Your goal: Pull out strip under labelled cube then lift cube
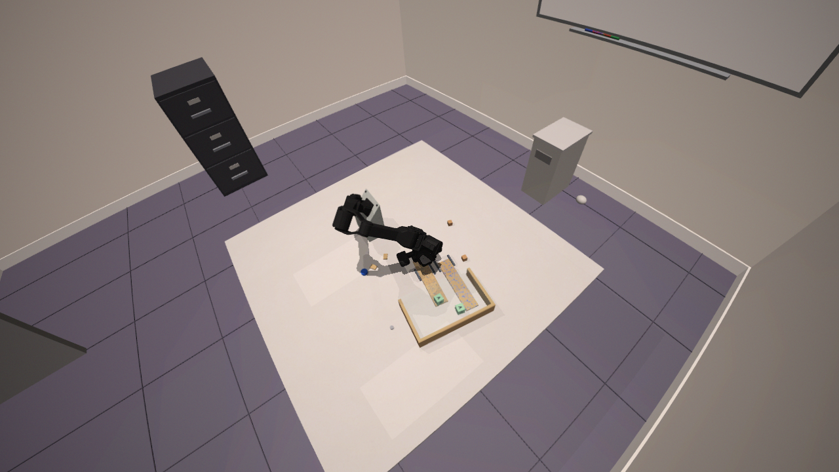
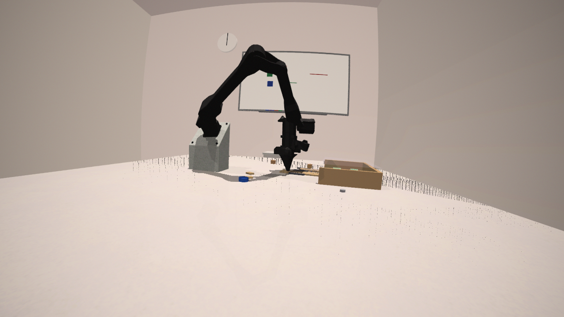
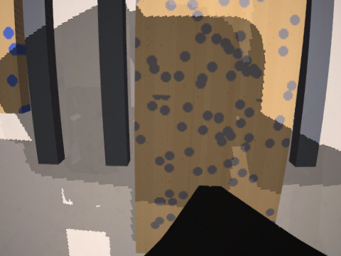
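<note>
Exterior view, nearest first: a small grey disc (image 1: 391, 327) (image 2: 342, 190) lies near the wooden tray (image 1: 457, 324) (image 2: 349, 178); well left of it sits a blue ring (image 1: 364, 271) (image 2: 243, 179). Beyond, the gripper (image 1: 429, 262) (image 2: 288, 169) (image 3: 207, 196) points down, fingers closed together, tips over the dotted strip (image 1: 432, 285) (image 2: 307, 173) (image 3: 206, 89); whether they pinch it or press on it, I cannot tell. One green cube (image 1: 438, 298) (image 2: 336, 168) rests on that strip's far end; another green cube (image 1: 459, 308) (image 2: 354, 169) sits by the second strip (image 1: 459, 284) (image 3: 6, 60). Both bear dark marks, so which counts as labelled is unclear. Farthest back hangs a whiteboard (image 1: 704, 35) (image 2: 323, 92).
</note>
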`<move>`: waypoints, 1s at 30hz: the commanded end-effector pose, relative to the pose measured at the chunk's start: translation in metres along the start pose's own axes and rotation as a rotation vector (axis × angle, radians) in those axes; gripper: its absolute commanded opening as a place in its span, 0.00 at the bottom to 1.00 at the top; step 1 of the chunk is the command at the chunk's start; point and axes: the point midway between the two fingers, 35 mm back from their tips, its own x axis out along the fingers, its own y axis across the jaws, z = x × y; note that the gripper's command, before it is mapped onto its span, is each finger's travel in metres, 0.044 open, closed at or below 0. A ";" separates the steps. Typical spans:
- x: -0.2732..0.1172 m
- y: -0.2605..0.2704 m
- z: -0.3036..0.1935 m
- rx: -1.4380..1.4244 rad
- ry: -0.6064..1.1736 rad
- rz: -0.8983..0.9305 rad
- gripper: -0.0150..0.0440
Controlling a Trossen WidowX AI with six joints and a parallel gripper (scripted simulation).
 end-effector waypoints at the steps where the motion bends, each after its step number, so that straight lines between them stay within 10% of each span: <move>1: 0.004 -0.002 -0.013 -0.006 0.022 0.000 0.25; 30: 0.003 -0.003 -0.056 -0.008 0.024 0.000 0.25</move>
